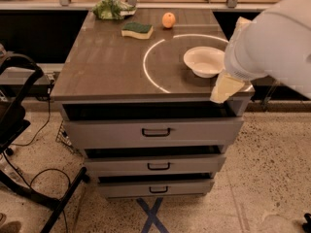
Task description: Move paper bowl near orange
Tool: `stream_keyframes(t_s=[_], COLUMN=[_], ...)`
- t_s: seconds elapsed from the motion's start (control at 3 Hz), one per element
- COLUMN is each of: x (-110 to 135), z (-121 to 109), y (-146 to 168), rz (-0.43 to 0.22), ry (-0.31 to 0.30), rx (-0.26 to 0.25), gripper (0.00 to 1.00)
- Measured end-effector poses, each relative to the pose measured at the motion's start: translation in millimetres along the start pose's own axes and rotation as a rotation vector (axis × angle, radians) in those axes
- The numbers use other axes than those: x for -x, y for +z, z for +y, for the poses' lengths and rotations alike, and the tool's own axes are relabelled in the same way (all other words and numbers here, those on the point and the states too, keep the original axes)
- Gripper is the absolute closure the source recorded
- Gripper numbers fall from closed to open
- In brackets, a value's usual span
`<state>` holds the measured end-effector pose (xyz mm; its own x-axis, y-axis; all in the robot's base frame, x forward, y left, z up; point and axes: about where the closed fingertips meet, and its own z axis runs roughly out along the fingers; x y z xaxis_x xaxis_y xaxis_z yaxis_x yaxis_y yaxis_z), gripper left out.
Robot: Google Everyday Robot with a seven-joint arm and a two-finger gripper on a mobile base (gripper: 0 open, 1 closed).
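Observation:
The paper bowl is off-white and shallow and sits upright on the right side of the brown table top, inside a white arc marked on the surface. The orange sits at the back of the table, well behind and to the left of the bowl. My gripper is a cream-coloured tip at the end of the bulky white arm. It hangs over the table's front right corner, just in front of and to the right of the bowl, and holds nothing that I can see.
A yellow sponge with a green top lies left of the orange. A green leafy bag lies at the back left. Drawers are below the table top. A black chair frame stands on the left.

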<state>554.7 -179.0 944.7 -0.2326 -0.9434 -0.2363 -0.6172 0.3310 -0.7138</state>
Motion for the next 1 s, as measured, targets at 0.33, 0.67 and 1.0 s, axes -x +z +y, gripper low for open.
stream_keyframes(t_s=[0.33, 0.67, 1.0], x=[-23, -16, -10], z=[9, -10, -37], y=[39, 76, 83], rz=[0.026, -0.085, -0.158], ry=[-0.009, 0.002, -0.018], rx=[-0.066, -0.195, -0.286], gripper=[0.00, 0.00, 0.00])
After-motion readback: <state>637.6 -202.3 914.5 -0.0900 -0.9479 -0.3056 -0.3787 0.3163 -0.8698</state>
